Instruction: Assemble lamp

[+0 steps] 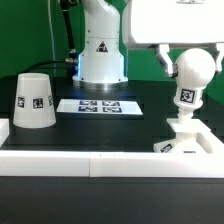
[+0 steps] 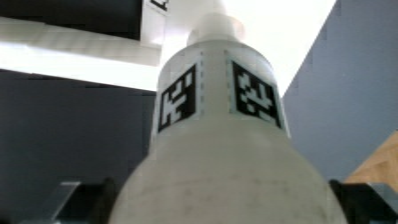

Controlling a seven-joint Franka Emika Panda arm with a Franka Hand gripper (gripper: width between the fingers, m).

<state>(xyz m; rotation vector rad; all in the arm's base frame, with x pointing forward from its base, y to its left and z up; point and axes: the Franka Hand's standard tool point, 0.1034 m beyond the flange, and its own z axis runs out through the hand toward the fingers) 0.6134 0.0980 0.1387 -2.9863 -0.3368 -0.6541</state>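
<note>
The round white bulb [image 1: 193, 68] hangs stem-down between my fingers, with a square tag on its neck. My gripper [image 1: 192, 62] is shut on the bulb's ball at the exterior view's right. The neck's lower end is at the raised post of the small base block [image 1: 186, 136]; I cannot tell whether they touch. The tapered shade [image 1: 33, 102] stands wide end down at the exterior view's left. In the wrist view the bulb [image 2: 214, 130] fills the picture, tags facing me, and my gripper [image 2: 217, 205] clasps it with a dark finger on either side.
The marker board [image 1: 98, 105] lies flat in the middle of the black table. The robot's white pedestal [image 1: 100, 50] stands behind it. A low white wall [image 1: 100, 160] runs along the front edge and up the left side.
</note>
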